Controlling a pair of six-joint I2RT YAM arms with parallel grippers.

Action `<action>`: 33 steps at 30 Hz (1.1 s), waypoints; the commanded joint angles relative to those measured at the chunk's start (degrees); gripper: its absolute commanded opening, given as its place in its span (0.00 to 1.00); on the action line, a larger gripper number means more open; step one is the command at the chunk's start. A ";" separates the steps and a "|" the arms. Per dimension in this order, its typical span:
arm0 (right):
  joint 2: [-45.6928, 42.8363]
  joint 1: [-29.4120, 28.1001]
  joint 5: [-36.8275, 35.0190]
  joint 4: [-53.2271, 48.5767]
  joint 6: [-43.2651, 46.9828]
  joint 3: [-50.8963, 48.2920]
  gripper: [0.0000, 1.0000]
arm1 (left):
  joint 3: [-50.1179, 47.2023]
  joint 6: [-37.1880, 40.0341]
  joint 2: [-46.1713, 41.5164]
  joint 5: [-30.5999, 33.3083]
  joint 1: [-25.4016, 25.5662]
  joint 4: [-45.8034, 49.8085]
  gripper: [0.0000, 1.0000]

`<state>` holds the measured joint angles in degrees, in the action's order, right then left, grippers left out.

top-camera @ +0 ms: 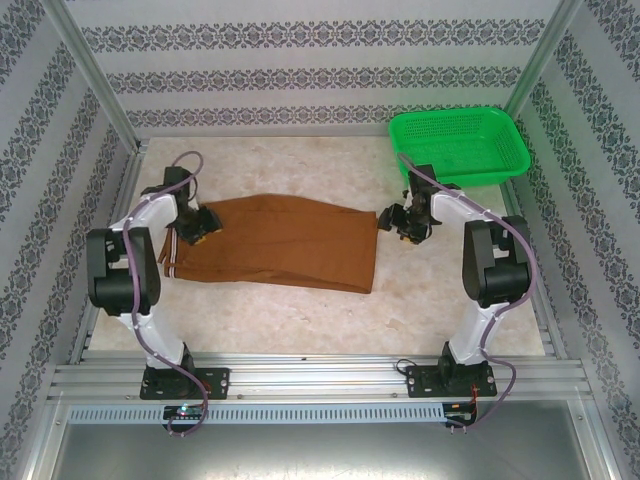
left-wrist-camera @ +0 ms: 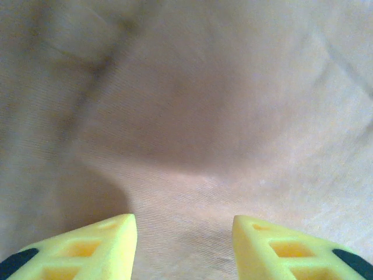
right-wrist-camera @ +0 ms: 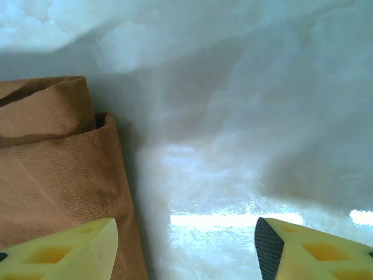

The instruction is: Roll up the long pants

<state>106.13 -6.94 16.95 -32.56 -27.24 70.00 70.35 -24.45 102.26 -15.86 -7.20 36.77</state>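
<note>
One pair of long pants [top-camera: 290,240] lies on the desk [top-camera: 300,320], and it is the only garment there. The rust-brown cloth is spread flat in a long band across the middle of the desk, between the two arms. Its left end has a pale edge, and its right end is cut off nearly square.

One green mesh basket [top-camera: 450,114] sits at the far right corner of the desk, well apart from the pants.

Two arms stand at the near edge. The left arm [top-camera: 125,270] bends in so that the left jaws sit over the left end of the pants. In the left wrist view its two yellow fingertips [left-wrist-camera: 87,245] stand apart, with the brown cloth [left-wrist-camera: 192,116] lying flat under them and in the gap between them. Nothing is pinched, so the left jaws are open and hold nothing.

The right arm [top-camera: 495,260] reaches in from the other side, and the right jaws are just beside the right end of the pants. In the right wrist view its two fingertips [right-wrist-camera: 64,248] are spread wide. One is over the edge of the cloth [right-wrist-camera: 52,175] and the other is over the bare pale desk [right-wrist-camera: 245,146]. The right jaws are also open and grip nothing. At that edge two stacked layers of cloth can be counted, the upper one curling slightly.
</note>
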 commanded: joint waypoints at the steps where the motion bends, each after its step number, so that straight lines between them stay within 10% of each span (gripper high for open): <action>1: 0.57 -1.81 -1.59 -1.19 -0.34 1.43 0.66 | 2.02 1.47 -0.64 6.07 -3.01 0.86 0.47; 18: 3.82 -4.08 -1.12 -1.67 -0.48 3.86 0.65 | 4.19 3.61 9.75 -7.44 -6.77 0.54 0.48; 23: 4.66 -4.52 -1.62 -2.48 -0.39 5.43 0.65 | 4.30 3.81 9.28 -8.52 -6.77 0.58 0.00; 33: 4.88 -4.56 -2.45 -3.03 -0.90 6.51 0.65 | 5.33 1.56 -2.39 -8.17 -7.86 2.75 0.00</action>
<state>110.30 -10.76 15.84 -34.17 -27.27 74.54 74.28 -21.82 105.36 -23.38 -14.37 37.10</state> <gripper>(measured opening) 0.649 0.047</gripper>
